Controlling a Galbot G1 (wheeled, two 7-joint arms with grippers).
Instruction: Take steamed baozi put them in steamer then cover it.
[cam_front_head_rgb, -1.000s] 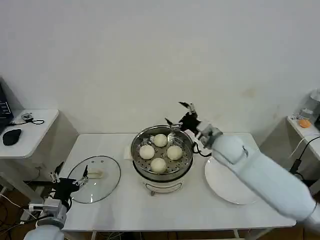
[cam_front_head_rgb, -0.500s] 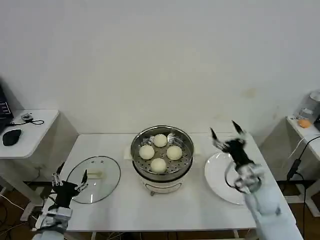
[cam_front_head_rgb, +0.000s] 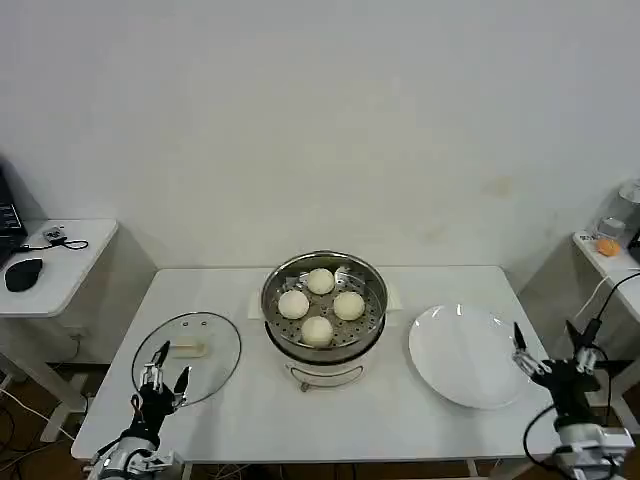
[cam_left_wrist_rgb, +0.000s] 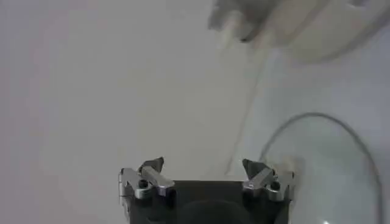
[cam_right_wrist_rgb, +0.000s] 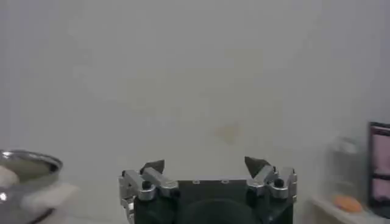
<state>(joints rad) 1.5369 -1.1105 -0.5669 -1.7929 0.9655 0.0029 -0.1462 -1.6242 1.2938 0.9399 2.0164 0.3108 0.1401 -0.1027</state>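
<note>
**Baozi loaded, lid next**

Now all four small cream-white steamed baozi (cam_front_head_rgb: 320, 305) sit on the perforated tray inside the round shiny stainless-steel steamer (cam_front_head_rgb: 324, 345) at the middle of the white table (cam_front_head_rgb: 250, 410), so the loading step looks done and covering is the step in hand. The round clear glass cover (cam_front_head_rgb: 190, 358), with its cream rectangular handle (cam_front_head_rgb: 190, 350), lies flat on the table just ahead of the left gripper (cam_front_head_rgb: 160, 378), whose fingers are spread apart and hold nothing. The right gripper (cam_front_head_rgb: 553, 352) waits off the table's right end, just outboard of the flat round white plate (cam_front_head_rgb: 465, 355), fingers likewise parted and empty.

The next move, as I judge it, calls for the left fingers to reach forward, straddle the handle and close on it, then carry the cover sideways toward the steamer and lower it level onto the rim.

The cover's near edge lies close to the table's front edge by the fingers. Between cover and steamer the tabletop is bare, leaving open room for the carry.
</note>
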